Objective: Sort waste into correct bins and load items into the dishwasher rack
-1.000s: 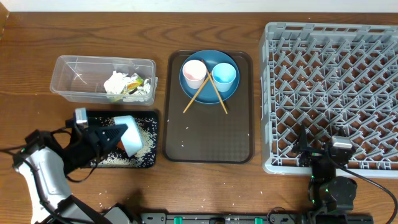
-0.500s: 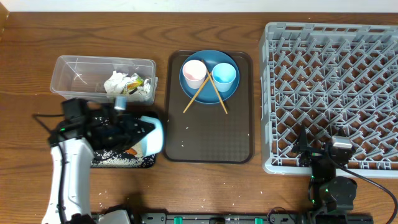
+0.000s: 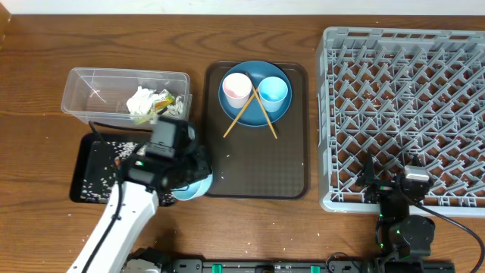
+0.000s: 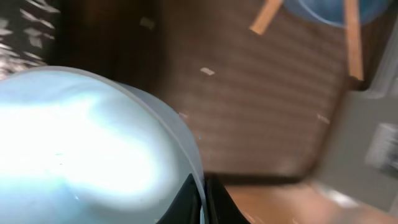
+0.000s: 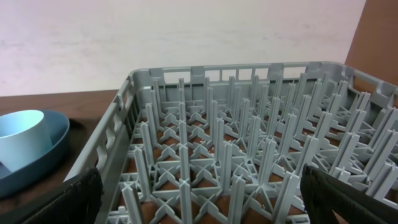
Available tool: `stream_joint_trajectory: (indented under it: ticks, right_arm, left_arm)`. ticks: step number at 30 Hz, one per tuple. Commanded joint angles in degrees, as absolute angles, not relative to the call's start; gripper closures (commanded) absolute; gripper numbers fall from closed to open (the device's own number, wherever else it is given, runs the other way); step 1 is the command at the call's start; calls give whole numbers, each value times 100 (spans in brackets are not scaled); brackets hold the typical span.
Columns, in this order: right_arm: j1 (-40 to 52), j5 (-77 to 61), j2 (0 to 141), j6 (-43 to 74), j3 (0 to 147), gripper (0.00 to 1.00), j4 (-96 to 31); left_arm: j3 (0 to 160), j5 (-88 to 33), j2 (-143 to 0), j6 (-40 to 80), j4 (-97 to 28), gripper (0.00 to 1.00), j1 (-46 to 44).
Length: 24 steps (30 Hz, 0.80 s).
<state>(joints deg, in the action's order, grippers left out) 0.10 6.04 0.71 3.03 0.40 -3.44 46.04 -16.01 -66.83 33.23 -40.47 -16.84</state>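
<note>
My left gripper (image 3: pixel 189 176) is shut on the rim of the pale blue-white bowl (image 3: pixel 197 188), held over the front left corner of the brown serving tray (image 3: pixel 254 171). In the left wrist view the bowl (image 4: pixel 81 143) fills the left side and the fingers (image 4: pixel 214 202) pinch its rim. The blue plate (image 3: pixel 255 110) carries a pink cup (image 3: pixel 236 89), a light blue cup (image 3: pixel 273 91) and crossed chopsticks (image 3: pixel 267 117). White tissue (image 3: pixel 142 102) and a wrapper (image 3: pixel 164 101) lie in the clear box (image 3: pixel 91 80). Rice grains dot the black tray (image 3: pixel 95 171). My right gripper (image 5: pixel 214 205) stands open over the front edge of the grey rack (image 3: pixel 409 106).
A few loose rice grains lie on the serving tray and on the wooden table (image 3: pixel 227 227) near the front edge. In the right wrist view the rack's upright pegs (image 5: pixel 211 143) stand directly ahead, with the blue plate (image 5: pixel 43 162) and light blue cup (image 5: pixel 22 140) at the left.
My left arm has swung right with the bowl, from over the black tray to the serving tray's front left corner. The black tray's left part now shows uncovered. The right arm has not moved.
</note>
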Motion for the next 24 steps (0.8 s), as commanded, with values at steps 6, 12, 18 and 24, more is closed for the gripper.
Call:
stream_joint_trajectory:
  ticks: [6,12,18,24]
  right_arm:
    - [93,644,64,381,30,1,-362]
    - [93,644,64,381,30,1,-362]
    - [93,644,64,381,30,1,-362]
    - [93,644,64,381,30,1,-362]
  left_arm:
    - [4674,969,-6348,3931,-3955,94,-2550]
    - [4674,1693,-6267,3929,-3970,94,-2825]
    - [4674,3844,-6274,3929,-3975,94,-3173]
    - [4674,4313,-6287,3800,-4014,94,-3645]
